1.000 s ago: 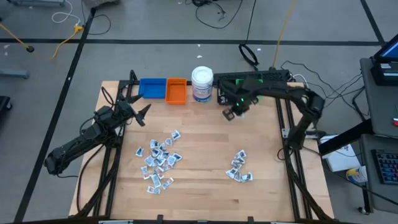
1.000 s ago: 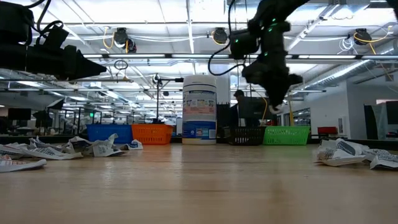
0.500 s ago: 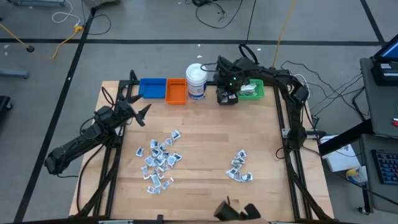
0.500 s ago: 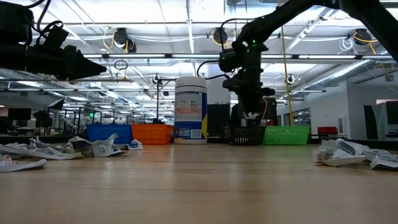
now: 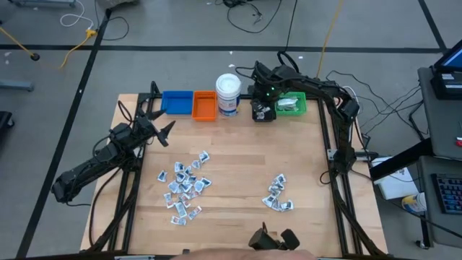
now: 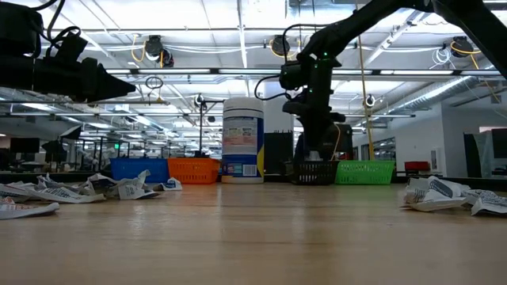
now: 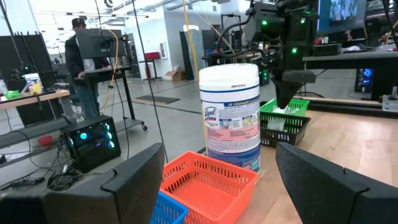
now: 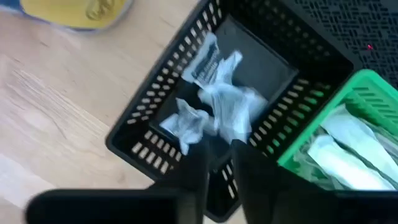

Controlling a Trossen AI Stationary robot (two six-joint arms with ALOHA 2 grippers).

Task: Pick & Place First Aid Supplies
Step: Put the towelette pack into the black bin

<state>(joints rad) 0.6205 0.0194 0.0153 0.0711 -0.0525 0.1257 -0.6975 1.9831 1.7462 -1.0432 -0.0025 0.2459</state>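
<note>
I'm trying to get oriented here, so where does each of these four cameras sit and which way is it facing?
High view: overhead, slanting down on the table; both arms show.
Low view: tabletop height, facing the room; the right gripper hangs over the black bin.
Left wrist view: past the left gripper toward the white jar.
Right wrist view: down past the right gripper's fingers into the black bin.
Shared: the jar shows in the high, low and left wrist views.

Hidden and cut-off parts, located from the black bin. In the right wrist view this bin's far corner runs off the picture edge; the packets inside it are blurred, their printing unreadable. The green bin touching it is cut by the edge. In the high view, the right gripper above the black bin covers part of its contents.
</note>
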